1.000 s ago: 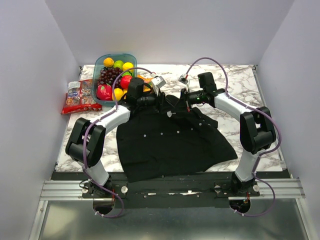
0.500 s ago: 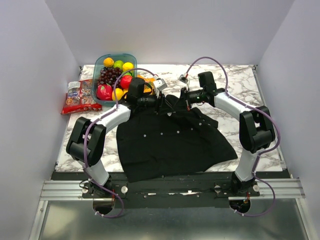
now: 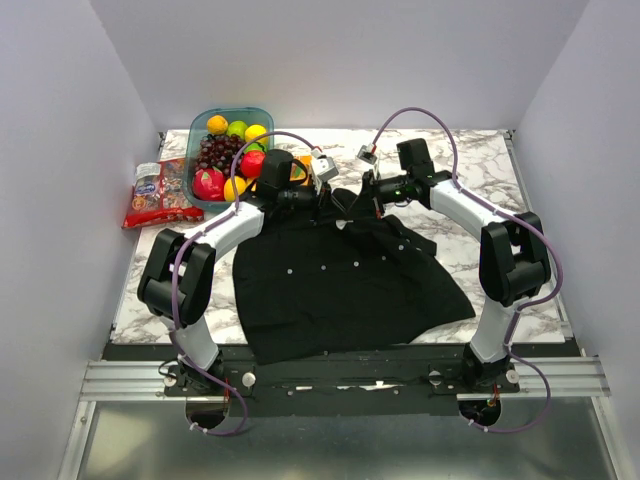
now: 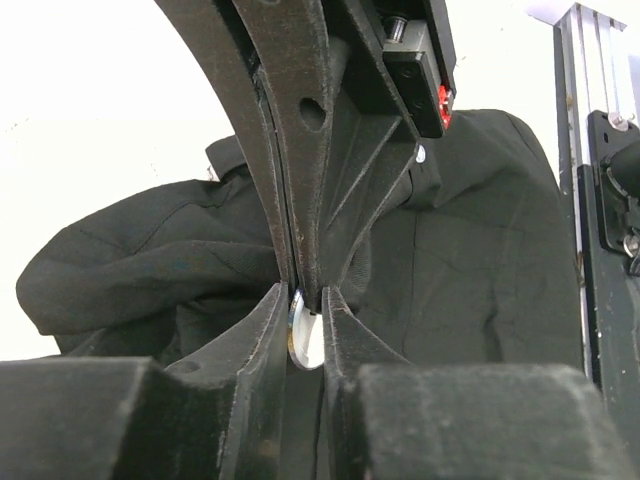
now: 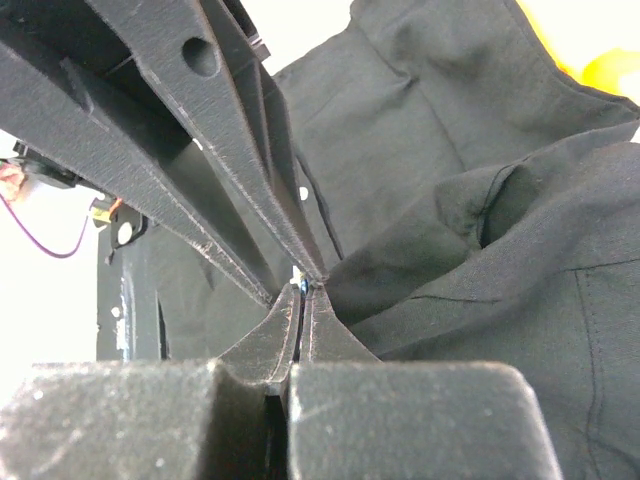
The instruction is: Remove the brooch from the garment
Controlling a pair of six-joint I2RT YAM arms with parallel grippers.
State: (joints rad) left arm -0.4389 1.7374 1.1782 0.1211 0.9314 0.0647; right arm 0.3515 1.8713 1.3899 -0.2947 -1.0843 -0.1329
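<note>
The black garment [image 3: 340, 285] lies spread on the marble table, its collar end bunched below my two grippers. In the left wrist view my left gripper [image 4: 303, 312] is shut on the brooch [image 4: 308, 340], a pale silvery disc standing on edge between the fingers. My right gripper [image 3: 352, 206] meets my left gripper [image 3: 332, 204] tip to tip. In the right wrist view my right gripper [image 5: 303, 290] is shut above the cloth [image 5: 480, 260], with a tiny pale speck at its tips. The brooch shows from above as a small pale disc at the gripper tips.
A teal bin [image 3: 264, 113] of fruit stands at the back left, just behind my left arm. A red snack bag [image 3: 160, 195] lies left of it. An orange item [image 3: 302, 160] sits by the left wrist. Bare marble [image 3: 480, 165] shows at the back right.
Both grippers have stayed nearly in place. The collar end of the garment lies as before.
</note>
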